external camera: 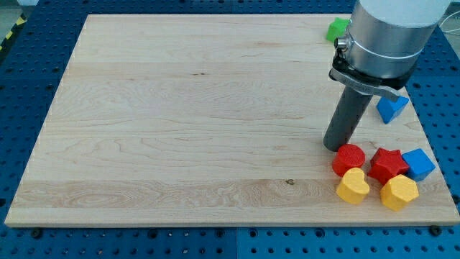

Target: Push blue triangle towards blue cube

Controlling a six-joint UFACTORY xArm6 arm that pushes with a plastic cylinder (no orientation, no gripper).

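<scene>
The blue triangle [392, 108] lies near the board's right edge, partly hidden behind the arm's housing. The blue cube [418, 164] sits below it, at the lower right, touching the red star [388, 165]. My tip [334, 146] rests on the board to the left of both blue blocks, just above and left of the red cylinder [348, 159]. The tip is well to the left of the blue triangle and lower in the view, and does not touch it.
A yellow heart [353, 186] and a yellow hexagon [398, 193] lie below the red blocks near the board's bottom edge. A green block [336, 29] sits at the top right, partly hidden by the arm. The wooden board [180, 108] lies on a blue perforated table.
</scene>
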